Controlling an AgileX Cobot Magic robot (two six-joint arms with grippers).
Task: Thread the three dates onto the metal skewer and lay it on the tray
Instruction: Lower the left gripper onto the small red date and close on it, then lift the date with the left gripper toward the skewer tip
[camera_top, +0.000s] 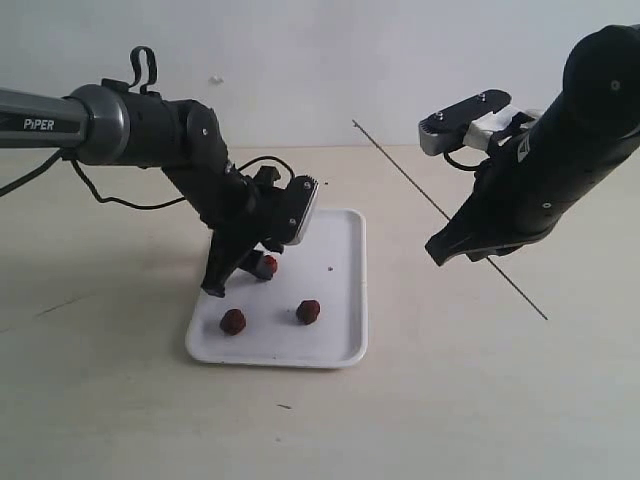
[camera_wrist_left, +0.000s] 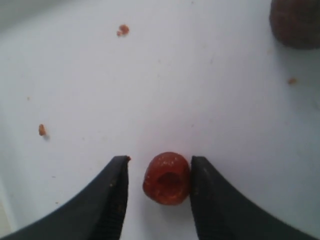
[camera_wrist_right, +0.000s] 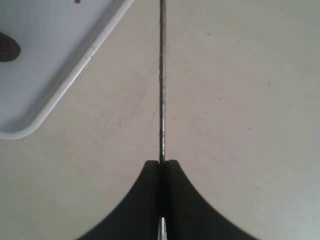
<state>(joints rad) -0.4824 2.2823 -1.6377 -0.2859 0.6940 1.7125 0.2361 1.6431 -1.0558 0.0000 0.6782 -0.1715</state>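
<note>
Pale desk (camera_top: 480, 400): left end effector (camera_wrist_left: 160, 161) spread around 1 raspberry (camera_wrist_left: 166, 178), probably soft and light, so squeeze its sides gently; right end effector (camera_wrist_right: 161, 165) pinches the skewer (camera_wrist_right: 161, 90).

pale beige table (camera_top: 500, 400), white tray (camera_top: 340, 300) lying on it

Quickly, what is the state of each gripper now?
Left gripper: open, jaws either side of a raspberry.
Right gripper: closed on the metal skewer.
</note>
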